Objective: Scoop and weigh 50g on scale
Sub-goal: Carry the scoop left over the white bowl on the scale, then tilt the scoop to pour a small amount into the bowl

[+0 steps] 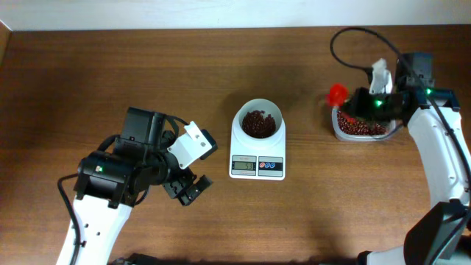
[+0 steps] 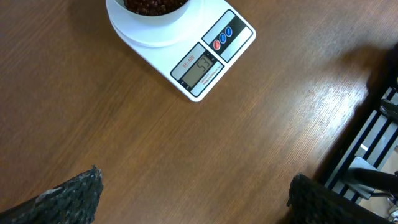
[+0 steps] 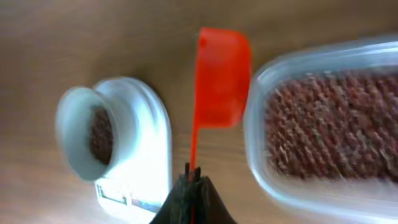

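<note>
Right gripper [image 3: 193, 179] clamped shut on the red scoop [image 3: 221, 74] handle. Scoop looks empty, hanging at the rim of the tub [image 3: 252, 143] of beans [image 3: 323, 124]. The scale [image 1: 257, 167] sits mid-table, well apart from the tub, its bowl [image 1: 257, 103] part-filled. Display [image 2: 199, 71] digits are readable, maybe near target. Read it first; make any top-up tiny, keep the handle level, tip slowly over the bowl centre. Left gripper [image 1: 188, 188] wide open, holding nothing, left of the scale.

Robotics lab: wood-grain table [image 1: 88, 66], cabled robot arms [image 1: 441, 154].
</note>
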Available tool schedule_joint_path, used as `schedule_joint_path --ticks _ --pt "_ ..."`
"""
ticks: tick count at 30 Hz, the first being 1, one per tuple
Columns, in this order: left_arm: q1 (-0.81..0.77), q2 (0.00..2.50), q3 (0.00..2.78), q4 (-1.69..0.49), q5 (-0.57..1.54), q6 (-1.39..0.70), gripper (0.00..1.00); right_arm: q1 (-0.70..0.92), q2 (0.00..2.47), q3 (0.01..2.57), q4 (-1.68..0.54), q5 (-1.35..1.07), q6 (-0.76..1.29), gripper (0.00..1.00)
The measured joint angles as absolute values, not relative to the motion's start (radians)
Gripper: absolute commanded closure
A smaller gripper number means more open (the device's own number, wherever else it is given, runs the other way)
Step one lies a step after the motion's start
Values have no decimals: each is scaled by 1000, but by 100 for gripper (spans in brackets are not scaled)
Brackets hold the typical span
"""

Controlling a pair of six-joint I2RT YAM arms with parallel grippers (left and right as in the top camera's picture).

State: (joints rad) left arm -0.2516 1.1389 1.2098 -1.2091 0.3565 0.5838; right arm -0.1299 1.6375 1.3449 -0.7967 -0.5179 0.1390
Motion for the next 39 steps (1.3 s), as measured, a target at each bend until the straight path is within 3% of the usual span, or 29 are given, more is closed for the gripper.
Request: schedule_joint_path --ticks 6,13,18,25,33,39 --pt "-252 1139 1210 -1209 356 584 1 -123 1637 1352 -593 -689 88 96" --pt "-252 1139 1210 -1209 356 584 1 43 1637 1352 -574 -613 -57 96" --pt "-252 1139 1210 -1209 356 584 1 129 1637 1352 -675 -574 -211 96" --pt "-252 1139 1210 -1209 356 584 1 160 1637 1352 -834 -564 -265 96" --pt "-252 1139 1210 -1209 356 583 1 290 1649 1352 -836 -429 -296 96" --pt "-252 1139 1210 -1209 356 583 1 297 1678 1352 -822 -334 -323 96"
